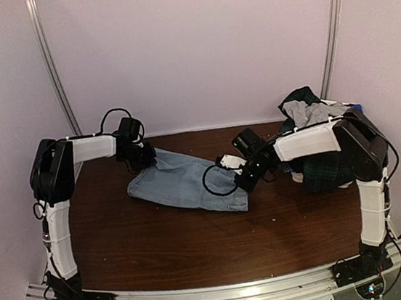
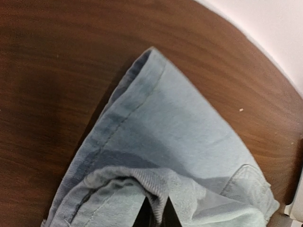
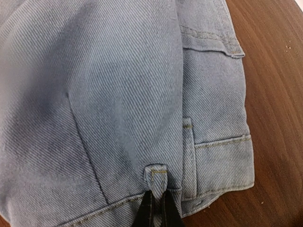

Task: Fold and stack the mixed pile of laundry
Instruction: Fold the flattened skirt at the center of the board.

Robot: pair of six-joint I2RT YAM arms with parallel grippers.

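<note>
Most of the mixed laundry pile (image 1: 306, 113) sits rumpled at the right of the top view, near the back wall, not yet folded. 1 light denim garment (image 1: 183, 185) lies apart from it at the frame's centre, partly spread on the bench (image 1: 161, 250). The left claw (image 1: 148, 158) is clamped on its upper-left edge, the right claw (image 1: 242, 181) on its waistband by a belt loop (image 3: 158, 172). I judge the task barely begun: no finished stack shows. The right arm covers the pile's lower half, and whether the denim is already doubled over is hard to tell.
</note>
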